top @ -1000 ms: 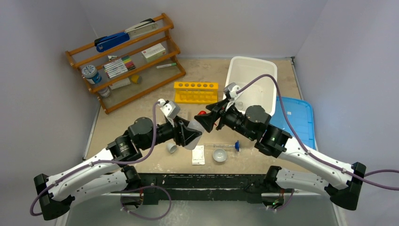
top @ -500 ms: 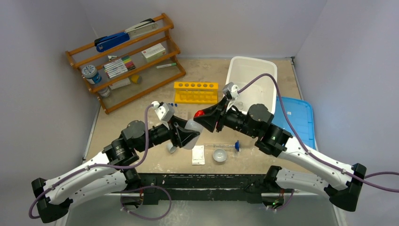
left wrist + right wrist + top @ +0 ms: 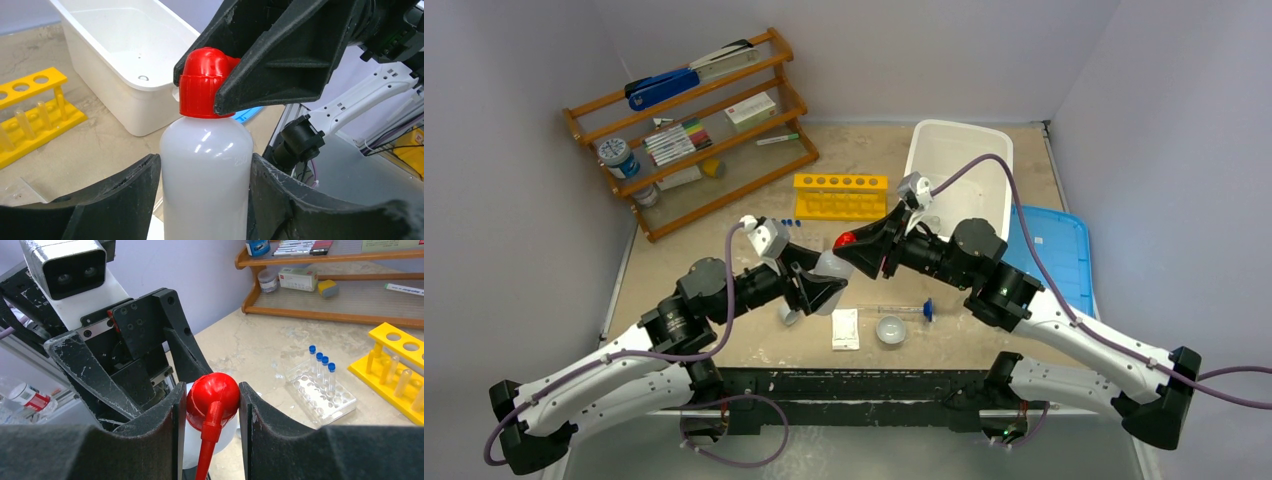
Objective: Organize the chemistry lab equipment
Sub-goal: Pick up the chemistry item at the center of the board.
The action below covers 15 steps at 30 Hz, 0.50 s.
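Pinching the red cap (image 3: 202,82) of the white squeeze bottle (image 3: 205,200) with the right tool (image 3: 211,390), fingers (image 3: 175,410) flat against opposite sides of the cap, thin red spout hanging down between them in the right wrist view. Flanking the bottle's white body with the left tool (image 3: 205,160), a dark finger close against each side (cannot tell whether pressing or only lying alongside). Held up like this between the two tools over the middle of the counter (image 3: 864,150), in front of the yellow six-hole rack (image 3: 840,195), cap end toward the right arm.

In the rack: a few clear tubes standing in the holes. Left of it, partly hidden by the left wrist camera in the top view: clear tube tray (image 3: 322,390) with four blue-capped tubes (image 3: 320,365) upright at one end.

Nearer the front edge, below the bottle: small glass dish (image 3: 890,328), one blue-footed measuring cylinder lying on its side just behind it, a white card (image 3: 846,328) just left of the dish, and a small white cup on its side beside the left tool.

Back right: white bin (image 3: 959,165), with a blue lid (image 3: 1054,255) flat on the counter to its right. Back left: wooden shelf (image 3: 694,130), tilted, carrying a blue stapler (image 3: 662,88) and markers (image 3: 674,142).
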Each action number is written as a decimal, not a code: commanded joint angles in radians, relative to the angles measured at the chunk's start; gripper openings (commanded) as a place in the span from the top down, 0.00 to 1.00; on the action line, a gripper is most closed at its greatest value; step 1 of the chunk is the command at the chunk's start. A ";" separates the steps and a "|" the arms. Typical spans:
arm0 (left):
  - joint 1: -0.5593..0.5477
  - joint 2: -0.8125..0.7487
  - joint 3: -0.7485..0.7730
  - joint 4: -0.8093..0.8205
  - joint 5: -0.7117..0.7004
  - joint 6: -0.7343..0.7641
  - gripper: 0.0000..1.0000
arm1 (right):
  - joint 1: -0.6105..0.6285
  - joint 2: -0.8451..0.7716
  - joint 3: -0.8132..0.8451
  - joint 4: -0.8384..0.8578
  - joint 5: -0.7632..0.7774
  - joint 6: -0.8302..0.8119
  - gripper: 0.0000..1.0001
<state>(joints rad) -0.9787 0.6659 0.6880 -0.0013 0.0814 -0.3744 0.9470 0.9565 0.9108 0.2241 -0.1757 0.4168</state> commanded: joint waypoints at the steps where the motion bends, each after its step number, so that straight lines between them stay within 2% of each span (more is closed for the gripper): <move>1: -0.003 -0.021 0.010 0.059 -0.048 0.003 0.35 | -0.015 -0.019 0.020 0.060 0.027 0.014 1.00; 9: -0.002 -0.043 0.010 0.050 -0.060 -0.009 0.28 | -0.061 -0.018 0.021 0.048 0.143 0.018 1.00; 15: -0.003 -0.077 0.008 0.035 -0.105 -0.016 0.26 | -0.078 -0.004 0.043 -0.037 0.514 -0.076 1.00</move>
<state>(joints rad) -0.9787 0.6159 0.6876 -0.0021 0.0151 -0.3824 0.8883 0.9558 0.9108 0.2031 0.0654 0.4091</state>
